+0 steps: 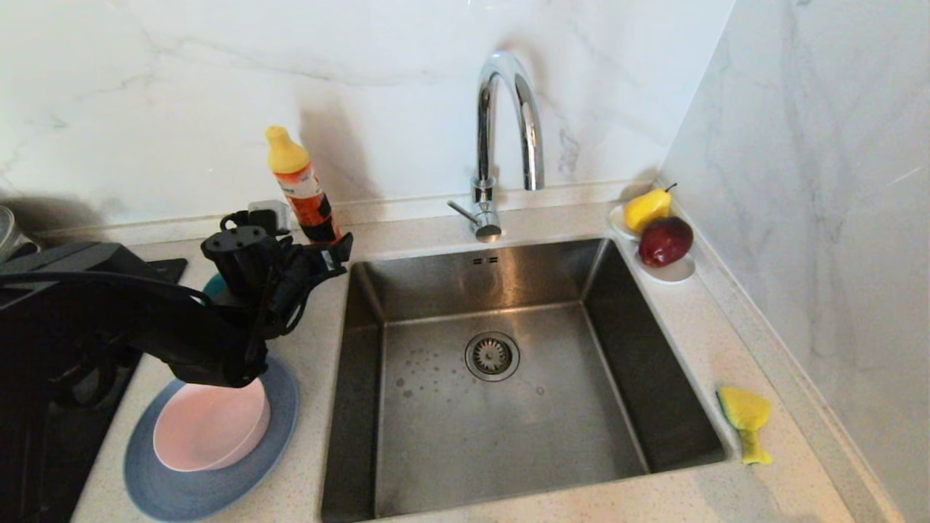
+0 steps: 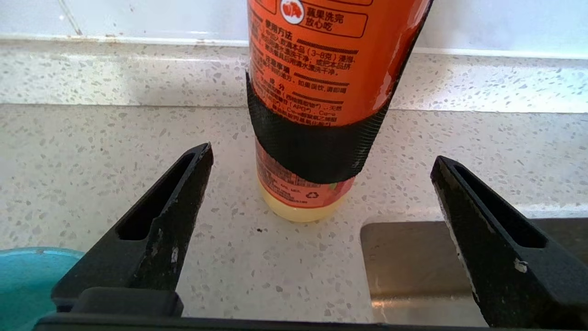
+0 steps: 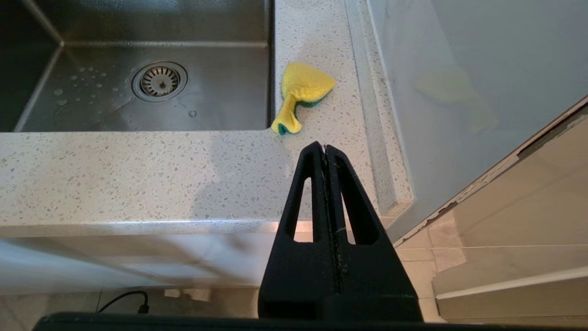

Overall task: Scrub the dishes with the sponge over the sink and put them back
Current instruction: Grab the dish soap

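Dishes sit stacked on the speckled stone counter [image 1: 697, 319] left of the sink [image 1: 508, 407]: a wide, flat slate-blue plate [image 1: 189, 487] with a faintly ribbed matte face carries a smooth pale pink shallow bowl [image 1: 207, 428], and just beyond them, farther back, a sliver of glossy teal bowl [image 2: 23, 276] peeks out from under the left arm. The left gripper [image 2: 321, 193] hovers above the counter near the sink's far left corner, its two black wedge-shaped fingers spread wide with nothing between them. Straight ahead of it stands a tapered orange dish-soap bottle [image 2: 321, 69] with a yellow cap, a band of black woven tape around its lower body and pale liquid showing at its base.

The sink is a square basin of brushed stainless steel, wet with scattered droplets, with a round strainer drain [image 1: 492, 356] in its floor and a curved chrome tap [image 1: 505, 138] at the far edge. On the counter to the sink's right, near the front, lies the sponge [image 1: 747, 420], yellow foam pinched narrow at the middle, a dark green scouring layer showing along its underside. At the far right corner a small white oval saucer [image 1: 672, 270] holds a yellow pear [image 1: 647, 208] and a dark red apple [image 1: 665, 241].

The right gripper [image 3: 325, 151] hangs parked above the counter's front edge, its fingers pressed together.
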Motion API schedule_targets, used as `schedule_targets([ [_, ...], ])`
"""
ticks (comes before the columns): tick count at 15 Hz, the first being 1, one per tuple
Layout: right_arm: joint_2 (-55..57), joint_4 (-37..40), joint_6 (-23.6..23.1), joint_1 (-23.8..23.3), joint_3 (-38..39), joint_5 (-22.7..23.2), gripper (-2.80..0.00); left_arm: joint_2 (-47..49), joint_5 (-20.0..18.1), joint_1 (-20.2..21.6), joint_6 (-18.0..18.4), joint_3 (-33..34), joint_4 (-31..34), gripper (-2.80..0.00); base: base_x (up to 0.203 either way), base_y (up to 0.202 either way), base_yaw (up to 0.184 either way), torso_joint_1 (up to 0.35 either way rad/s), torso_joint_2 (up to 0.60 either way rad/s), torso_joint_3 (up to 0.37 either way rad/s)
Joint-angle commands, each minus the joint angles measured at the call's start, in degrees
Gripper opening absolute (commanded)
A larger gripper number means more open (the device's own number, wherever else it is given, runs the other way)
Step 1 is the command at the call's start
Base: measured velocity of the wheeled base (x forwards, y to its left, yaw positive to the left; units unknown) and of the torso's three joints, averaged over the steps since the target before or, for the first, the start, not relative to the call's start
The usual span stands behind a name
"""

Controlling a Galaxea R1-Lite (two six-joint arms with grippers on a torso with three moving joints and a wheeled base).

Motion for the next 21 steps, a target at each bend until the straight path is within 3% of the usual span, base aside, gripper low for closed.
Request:
schedule_targets([
  [1, -0.11, 0.02, 0.02, 0.02, 0.0, 0.02, -2.8, 0.21, 0.08, 0.06, 0.05, -0.52, -0.39, 0.0, 0.0, 0.0, 0.0, 0.0, 0.0, 0.0],
  [21, -0.11, 0.02, -0.07, 0.02, 0.0, 0.02, -2.8, -0.19, 0.07, 0.24, 0.98, -2.23, -0.31, 0.0, 0.0, 0.0, 0.0, 0.0, 0.0, 0.0],
])
